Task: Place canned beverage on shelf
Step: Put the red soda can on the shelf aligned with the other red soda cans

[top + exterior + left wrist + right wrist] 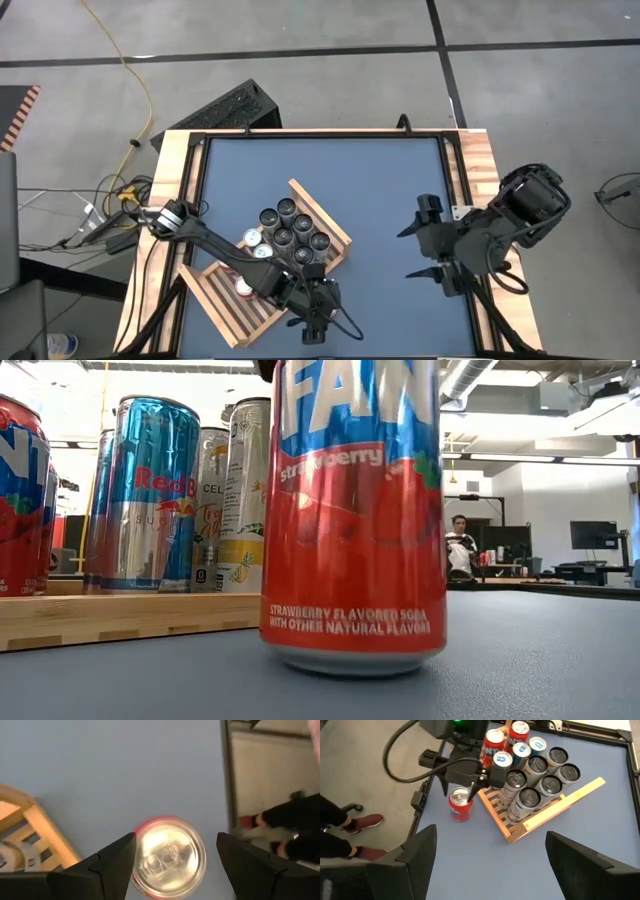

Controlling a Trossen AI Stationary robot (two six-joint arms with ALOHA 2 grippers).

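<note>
While the red soda can point(460, 804) stands on the desk point(390, 190) just beside the shelf point(547, 805), we see left gripper point(465, 782) jaws straddling its top, not clenched; right gripper point(428, 249) waits right, jaws released.

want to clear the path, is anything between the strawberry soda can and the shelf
Nothing visible. The red can stands on the mat beside the shelf, under the left gripper; only bare mat lies between can and frame. Other cans fill part of the shelf.
</note>
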